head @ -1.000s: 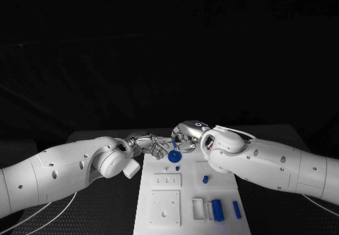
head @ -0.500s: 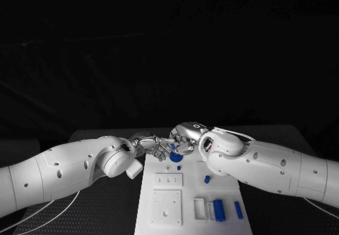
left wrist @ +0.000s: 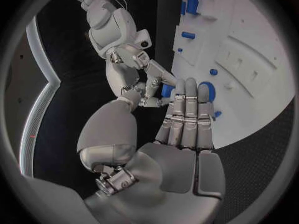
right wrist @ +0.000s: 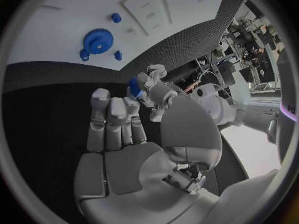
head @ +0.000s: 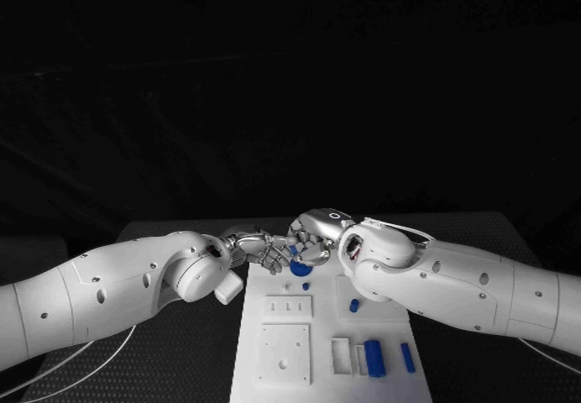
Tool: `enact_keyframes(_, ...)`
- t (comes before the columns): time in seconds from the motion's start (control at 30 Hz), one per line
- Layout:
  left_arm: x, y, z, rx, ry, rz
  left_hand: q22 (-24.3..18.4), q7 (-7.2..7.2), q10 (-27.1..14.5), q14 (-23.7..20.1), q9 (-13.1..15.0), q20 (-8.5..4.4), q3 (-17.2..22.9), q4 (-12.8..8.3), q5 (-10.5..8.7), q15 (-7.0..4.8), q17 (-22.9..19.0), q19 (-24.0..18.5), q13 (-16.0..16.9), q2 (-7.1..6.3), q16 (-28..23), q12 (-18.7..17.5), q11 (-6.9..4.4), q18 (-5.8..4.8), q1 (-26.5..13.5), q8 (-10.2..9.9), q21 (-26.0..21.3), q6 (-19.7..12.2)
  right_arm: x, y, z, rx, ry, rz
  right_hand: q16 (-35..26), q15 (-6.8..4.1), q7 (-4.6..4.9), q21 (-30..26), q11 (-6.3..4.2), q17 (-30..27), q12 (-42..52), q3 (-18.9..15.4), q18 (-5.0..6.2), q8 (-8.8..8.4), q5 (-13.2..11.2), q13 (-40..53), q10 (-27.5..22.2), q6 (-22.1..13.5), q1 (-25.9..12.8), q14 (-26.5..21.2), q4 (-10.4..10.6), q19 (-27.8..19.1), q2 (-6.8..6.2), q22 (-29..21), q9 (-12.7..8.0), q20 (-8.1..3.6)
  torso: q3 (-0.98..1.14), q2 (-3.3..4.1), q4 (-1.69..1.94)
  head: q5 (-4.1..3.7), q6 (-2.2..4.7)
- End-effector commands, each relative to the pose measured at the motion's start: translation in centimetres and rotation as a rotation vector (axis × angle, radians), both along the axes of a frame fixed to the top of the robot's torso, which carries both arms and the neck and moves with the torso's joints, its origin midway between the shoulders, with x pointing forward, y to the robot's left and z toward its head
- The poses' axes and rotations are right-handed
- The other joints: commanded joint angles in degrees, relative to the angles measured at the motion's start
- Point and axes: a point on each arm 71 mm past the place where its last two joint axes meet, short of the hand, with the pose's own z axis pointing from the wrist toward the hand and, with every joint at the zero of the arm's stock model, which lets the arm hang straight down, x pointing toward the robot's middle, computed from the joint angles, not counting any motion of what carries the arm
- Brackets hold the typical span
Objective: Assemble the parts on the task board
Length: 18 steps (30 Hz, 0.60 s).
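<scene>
- A small blue plastic part (right wrist: 134, 88) sits between the two hands, above the far end of the board; in the left wrist view it appears as a blue piece (left wrist: 166, 90) at the meeting fingertips.
- The silver many-fingered right hand pinches this part between its thumb and fingers, as the right wrist view shows (right wrist: 152, 87). Its remaining fingers (left wrist: 186, 114) lie straight and close together.
- The silver many-fingered left hand reaches fingertip to fingertip with the right hand. In its own wrist view its fingers (right wrist: 112, 117) stand upright side by side with nothing in the palm. Whether its fingertips also grip the part cannot be told.
- The white rectangular task board (head: 276, 382) lies in the middle of the table, its long side running away from the robot.
- A blue toothed gear wheel (head: 300, 269) lies flat at the board's far end, just below the joined hands, with two small blue studs (right wrist: 117, 55) close beside it.
- A short blue peg (head: 353, 306) stands near the board's middle, on its right side.
- A blue cylinder (head: 374, 358) and a thin blue bar (head: 407, 358) lie side by side at the board's near right corner, next to white upright blocks (head: 340, 355).
- The black textured table (head: 170, 361) carries the board; white cables (head: 85, 357) run across its left side.
</scene>
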Motion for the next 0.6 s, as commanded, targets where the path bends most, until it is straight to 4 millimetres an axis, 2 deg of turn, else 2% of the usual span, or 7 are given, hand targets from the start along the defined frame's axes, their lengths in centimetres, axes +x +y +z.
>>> enact_keyframes(0.03, -0.08, -0.41, 0.13, -0.008, 0.012, -0.014, 1.1, -0.18, -0.3, -0.4, 0.1, -0.05, -0.5, -0.2, -0.21, -0.13, 0.1, -0.4, 0.1, 0.68, 0.3, -0.2, -0.22, 0.94, 0.3, -0.3, 0.4, 0.2, -0.25, 0.42, -0.02, 0.0, -0.005, 0.014, 0.0, -0.21, 1.53, 0.0, 0.05, -0.1, -0.2, 0.5, 1.24, 0.8, -0.1, -0.1, 0.3, 3.7, 0.3, 0.3, 0.0, 0.5, -0.03, 0.5, 1.3, -0.02, 0.0, -0.02, 0.06, -0.04, -0.05)
enact_keyframes(0.6, -0.16, -0.66, 0.09, -0.006, 0.018, -0.022, 1.0, -0.26, -0.2, -0.4, 0.1, -0.06, -1.6, -1.4, -0.2, -0.16, 0.1, -0.5, 0.5, 2.19, 0.5, -0.2, -0.3, 0.92, 1.8, -0.3, 0.6, 0.4, -0.6, 1.2, -0.2, -0.002, 0.006, 0.029, 0.0, -0.22, 1.53, 0.0, 0.04, -0.1, -0.3, 0.6, 1.24, 0.78, -0.1, -0.1, 0.4, 3.7, 0.3, 0.4, 0.0, 0.6, -0.06, 0.5, 1.3, -0.04, -0.08, 0.01, 0.0, -0.08, -0.26)
